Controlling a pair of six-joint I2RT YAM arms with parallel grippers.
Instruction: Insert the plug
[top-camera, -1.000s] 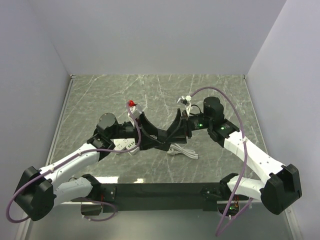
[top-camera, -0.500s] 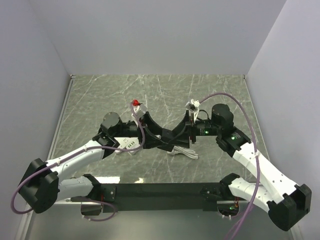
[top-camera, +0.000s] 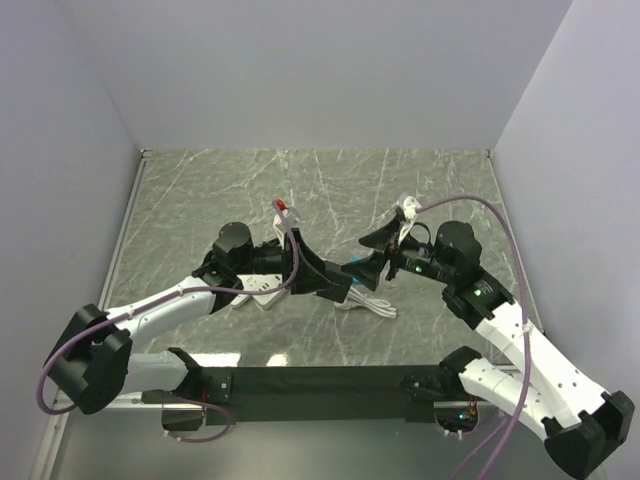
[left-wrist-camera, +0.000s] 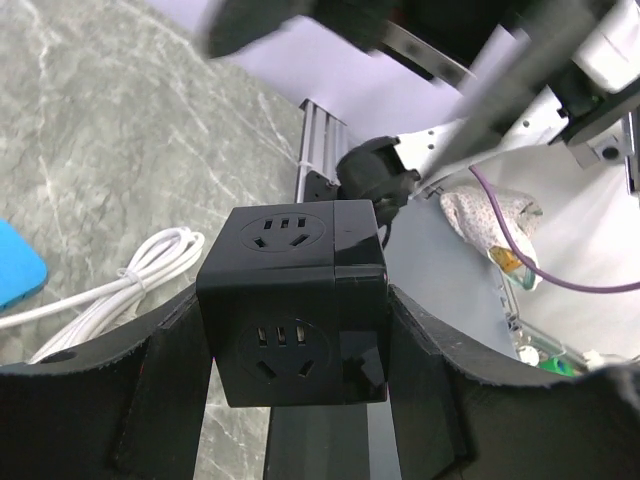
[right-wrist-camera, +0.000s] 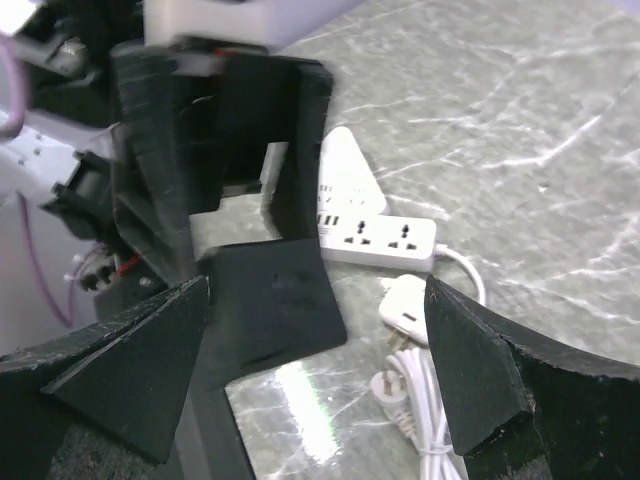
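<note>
A: Status of left arm (top-camera: 160, 305)?
B: Comes in from 7 o'clock, stretched low. The left gripper (top-camera: 335, 285) points toward 3, fingers (left-wrist-camera: 165, 385) clamped on the black socket cube (left-wrist-camera: 290, 300).
A: And right arm (top-camera: 500, 320)?
B: Comes in from 5 o'clock. The right gripper (top-camera: 372, 258) faces 9, jaws spread wide.

Top cam: fixed, high behind the arm bases, tilted down and forward. Wide shot, takes in the whole marble table (top-camera: 200, 190) up to the far wall. Left wrist cam: very close, looks out between its own fingers (left-wrist-camera: 160, 390) at the black cube socket (left-wrist-camera: 295, 300), facing the right arm. Right wrist cam: close, faces back at the same socket (right-wrist-camera: 270, 300), with the white power strip (right-wrist-camera: 385, 240) behind it. The coiled white cable (top-camera: 372, 304) shows in all three.
</note>
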